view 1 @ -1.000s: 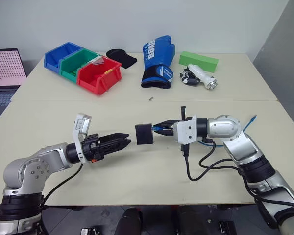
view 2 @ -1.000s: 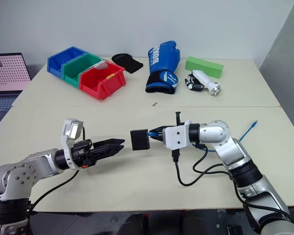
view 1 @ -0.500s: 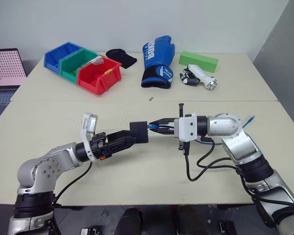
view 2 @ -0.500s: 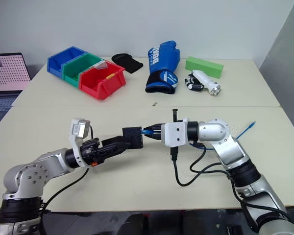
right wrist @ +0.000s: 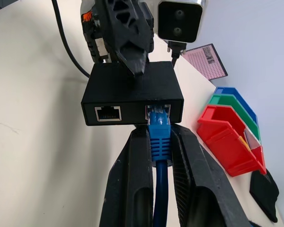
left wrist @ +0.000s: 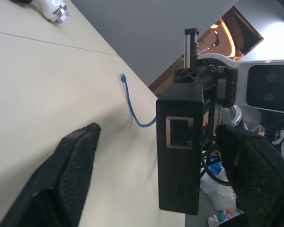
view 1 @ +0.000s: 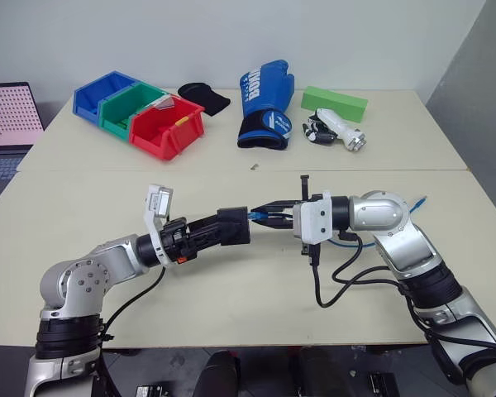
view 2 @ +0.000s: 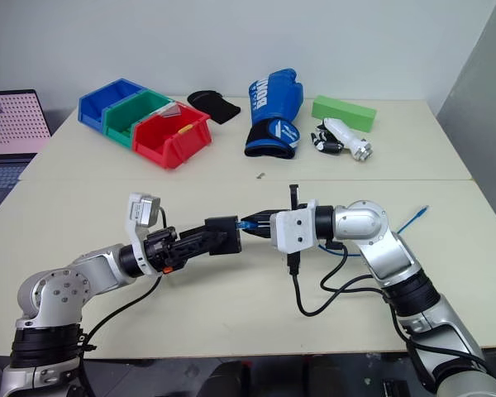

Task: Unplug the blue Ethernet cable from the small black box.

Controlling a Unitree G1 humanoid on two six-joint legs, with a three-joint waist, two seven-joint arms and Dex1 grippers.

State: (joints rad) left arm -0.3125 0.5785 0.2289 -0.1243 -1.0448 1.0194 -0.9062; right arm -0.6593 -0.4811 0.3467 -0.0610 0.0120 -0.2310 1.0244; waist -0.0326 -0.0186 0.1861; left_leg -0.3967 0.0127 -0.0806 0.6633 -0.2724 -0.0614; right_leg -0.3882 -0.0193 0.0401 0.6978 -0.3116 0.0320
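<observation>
Right gripper pinches the cable plug while the left gripper's fingers straddle the box, which wants firm clamping, then a straight pull.

Bright, even overhead light; soft shadows; blurred near fingers.

I'm looking at a lab bench: cream tables against a bare white wall, parts bins with a laptop just beside them.
</observation>
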